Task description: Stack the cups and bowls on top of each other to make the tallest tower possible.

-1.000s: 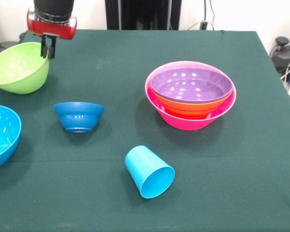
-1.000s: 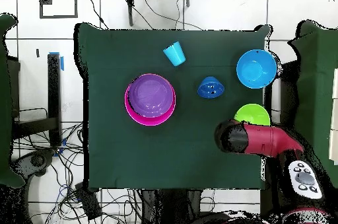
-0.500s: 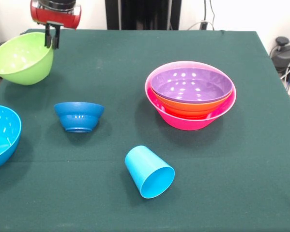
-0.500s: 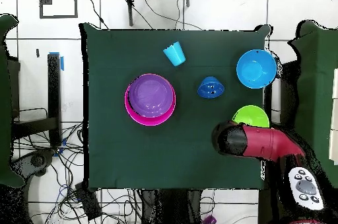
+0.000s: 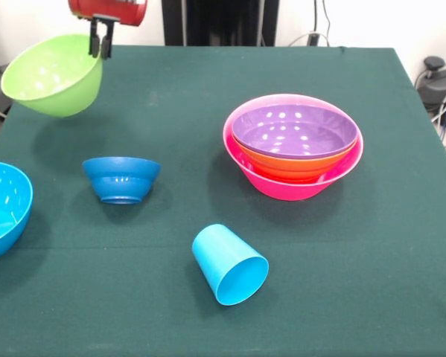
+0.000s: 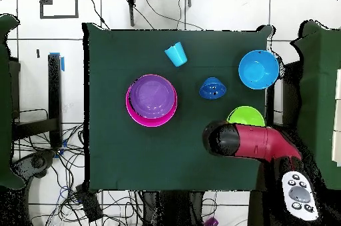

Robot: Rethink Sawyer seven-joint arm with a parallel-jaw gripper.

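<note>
My gripper (image 5: 99, 41) is shut on the rim of the lime green bowl (image 5: 53, 74), which hangs tilted above the table at the upper left of the front view. From above, the lime green bowl (image 6: 246, 115) shows beside the red arm (image 6: 250, 142). The tower (image 5: 293, 145) is a pink bowl holding an orange bowl and a purple bowl (image 6: 152, 97). A small dark blue bowl (image 5: 121, 178) lies tipped on its side left of centre. A sky blue cup (image 5: 228, 264) lies on its side near the front. A large sky blue bowl (image 5: 1, 208) sits at the left edge.
The dark green cloth covers the table (image 5: 371, 260). Cables and a black device (image 5: 438, 78) lie off the table's right edge in the front view.
The gripper has lifted the lime green bowl off the table and carried it up and rightwards in the front view. The other bowls and the cup have not moved.
</note>
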